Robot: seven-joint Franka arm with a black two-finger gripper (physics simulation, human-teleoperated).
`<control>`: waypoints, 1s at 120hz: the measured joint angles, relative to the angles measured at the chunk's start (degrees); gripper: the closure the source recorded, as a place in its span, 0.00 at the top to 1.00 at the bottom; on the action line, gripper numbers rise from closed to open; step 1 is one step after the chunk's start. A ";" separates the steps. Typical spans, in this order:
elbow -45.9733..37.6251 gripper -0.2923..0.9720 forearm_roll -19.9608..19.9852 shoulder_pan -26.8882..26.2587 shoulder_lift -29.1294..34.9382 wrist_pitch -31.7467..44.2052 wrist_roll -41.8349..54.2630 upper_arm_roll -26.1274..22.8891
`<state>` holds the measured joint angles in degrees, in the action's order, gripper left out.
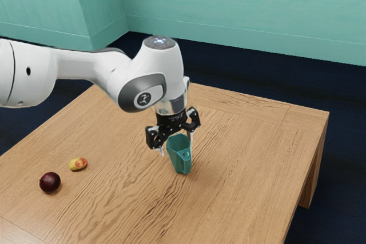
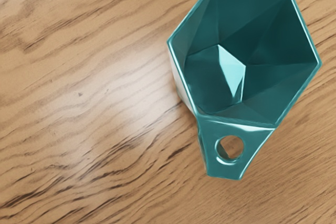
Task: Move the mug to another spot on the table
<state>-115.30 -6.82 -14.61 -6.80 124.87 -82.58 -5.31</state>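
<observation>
A teal, faceted mug stands upright on the wooden table near its middle, its handle toward the table's front edge. My black gripper hangs right over the mug's rim, open, with one finger on each side of the top. I cannot tell whether either finger touches the mug. The wrist view looks straight down into the mug, whose hollow inside holds nothing, and its handle has a round hole.
A dark red plum-like fruit and a small yellow-red fruit lie near the exterior view's left side of the table. The table's right edge drops to a dark floor.
</observation>
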 joint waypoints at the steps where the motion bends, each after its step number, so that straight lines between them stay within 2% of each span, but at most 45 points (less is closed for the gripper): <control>1: -0.04 0.76 -0.27 0.02 -0.05 0.09 -0.13 -0.07; 36: 0.00 0.77 -5.23 -0.29 -2.56 2.63 -3.48 -1.51; 73: -0.03 0.77 -5.97 -0.23 -4.86 4.45 -5.13 -1.45; 120: 0.43 0.77 -6.01 0.29 -9.05 6.75 -0.53 -1.08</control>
<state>-114.86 -12.83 -14.33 -15.85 131.62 -83.11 -6.39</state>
